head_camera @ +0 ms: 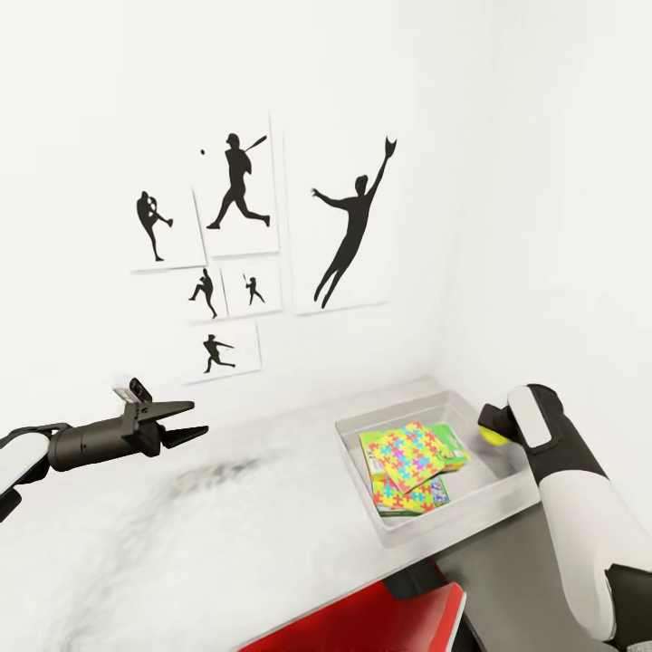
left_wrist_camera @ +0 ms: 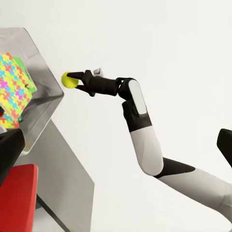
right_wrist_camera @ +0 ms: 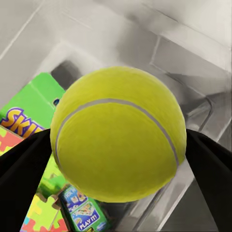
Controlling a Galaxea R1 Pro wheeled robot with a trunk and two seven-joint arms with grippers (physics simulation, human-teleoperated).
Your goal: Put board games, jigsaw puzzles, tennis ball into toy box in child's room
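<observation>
Room corner, evenly lit.
White walls [head_camera: 543,181] carry six black athlete silhouette pictures [head_camera: 349,222]; red chair [head_camera: 362,620] stands below.

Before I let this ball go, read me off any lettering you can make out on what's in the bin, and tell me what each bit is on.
"SKI", cut off by the gripper finger: on the green-and-white board game in the toy box.
"PLAY IT": on the small blue-teal board game.
Jigsaw puzzles: pattern, no lettering I can make out.
Wall pictures: silhouettes, no words.
Head view box print: too small to read.
</observation>
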